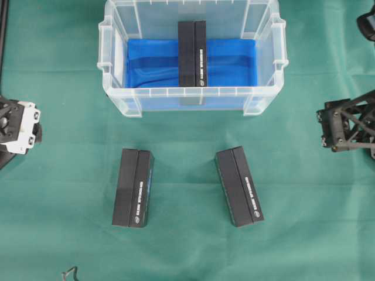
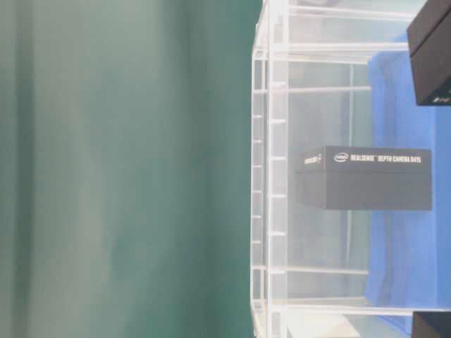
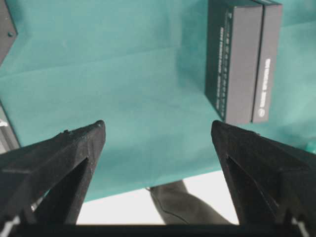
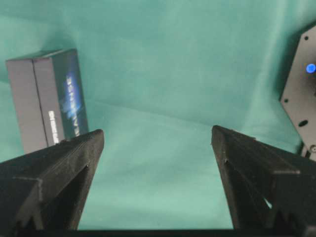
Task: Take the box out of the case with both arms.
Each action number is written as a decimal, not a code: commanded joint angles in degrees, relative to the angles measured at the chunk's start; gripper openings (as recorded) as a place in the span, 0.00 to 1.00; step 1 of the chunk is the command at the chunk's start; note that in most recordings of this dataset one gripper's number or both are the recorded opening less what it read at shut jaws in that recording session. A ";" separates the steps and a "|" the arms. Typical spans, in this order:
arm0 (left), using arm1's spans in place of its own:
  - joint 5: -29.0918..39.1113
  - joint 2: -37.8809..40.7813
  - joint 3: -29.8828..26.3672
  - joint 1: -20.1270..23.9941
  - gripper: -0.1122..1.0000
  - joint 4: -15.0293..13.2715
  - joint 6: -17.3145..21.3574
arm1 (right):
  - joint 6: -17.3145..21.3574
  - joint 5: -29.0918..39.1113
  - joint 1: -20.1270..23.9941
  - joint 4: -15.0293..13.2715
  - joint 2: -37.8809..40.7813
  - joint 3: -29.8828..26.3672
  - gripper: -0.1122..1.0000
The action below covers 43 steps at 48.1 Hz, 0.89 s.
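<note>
The clear case (image 1: 117, 70) holds one black box (image 1: 192, 54) on its blue liner (image 1: 234, 61) (two more boxes lie outside). Left gripper (image 3: 158, 131) and right gripper (image 4: 157, 136) gape wide, empty.

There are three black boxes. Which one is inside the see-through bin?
The black box standing in the middle of the clear case, on its blue liner. The other two boxes lie outside on the green cloth, in front of the case.
</note>
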 commanded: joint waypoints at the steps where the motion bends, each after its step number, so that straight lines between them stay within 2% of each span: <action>1: 0.09 0.18 -0.70 -0.26 0.90 0.18 -0.09 | 0.09 -0.35 0.18 -0.18 -0.53 -0.44 0.89; 20: 0.00 1.14 -0.97 0.09 0.90 0.35 -0.09 | -0.26 -0.62 0.09 -0.35 -0.18 -0.44 0.89; 27: 0.35 0.97 -0.97 2.64 0.90 0.53 1.41 | -1.58 -0.62 -2.72 -0.88 -0.44 -0.35 0.89; 35: 1.49 0.79 -0.97 7.65 0.90 0.53 7.29 | -8.61 -0.97 -8.44 -0.97 -0.79 -0.09 0.89; 43: 3.43 0.79 -0.97 15.29 0.90 0.53 14.68 | -16.70 -1.67 -15.56 -0.88 -1.05 -0.09 0.89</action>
